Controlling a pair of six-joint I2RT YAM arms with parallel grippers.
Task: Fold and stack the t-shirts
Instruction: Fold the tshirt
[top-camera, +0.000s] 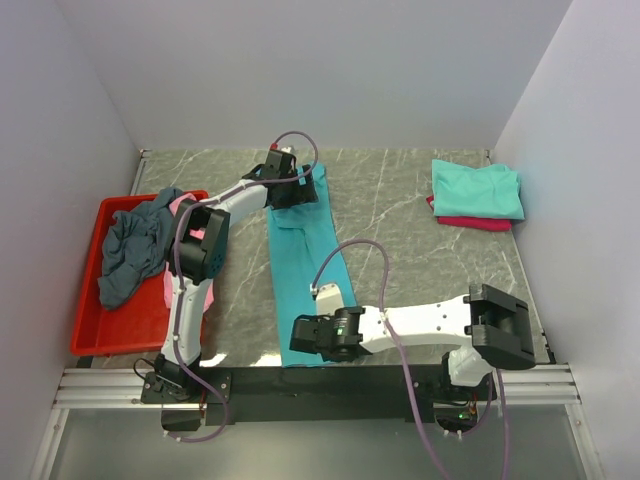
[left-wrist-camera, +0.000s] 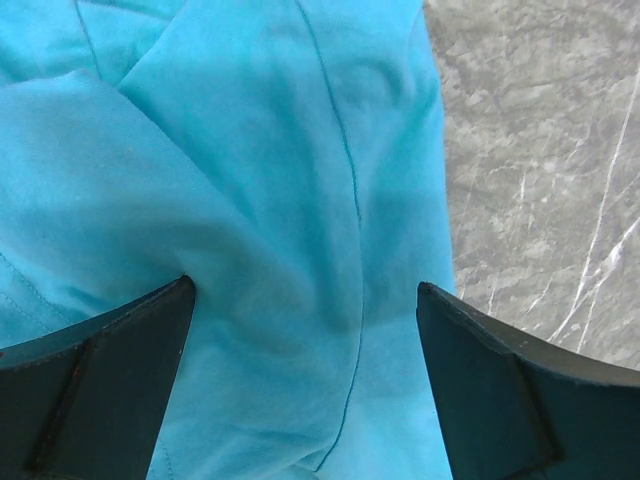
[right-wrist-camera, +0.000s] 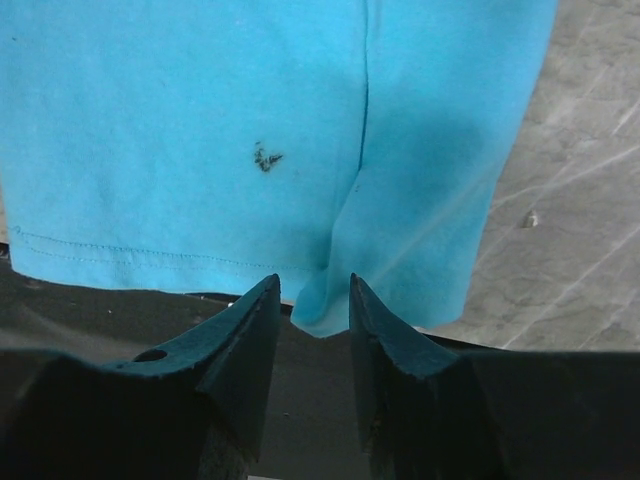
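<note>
Marble tabletop (top-camera: 400, 200), left jaws wide over turquoise shirt (top-camera: 303, 265)

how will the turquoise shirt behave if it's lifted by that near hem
Probably floppy: the turquoise shirt lies flat with soft creases, so it would drape and likely unfold. Probably light, being thin cloth. A push would likely bunch it.

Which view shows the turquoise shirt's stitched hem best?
Right wrist: the turquoise shirt's hem sits close, stitching clear. Top external shows most of the shirt but the hem too small; left wrist shows only its other end.
</note>
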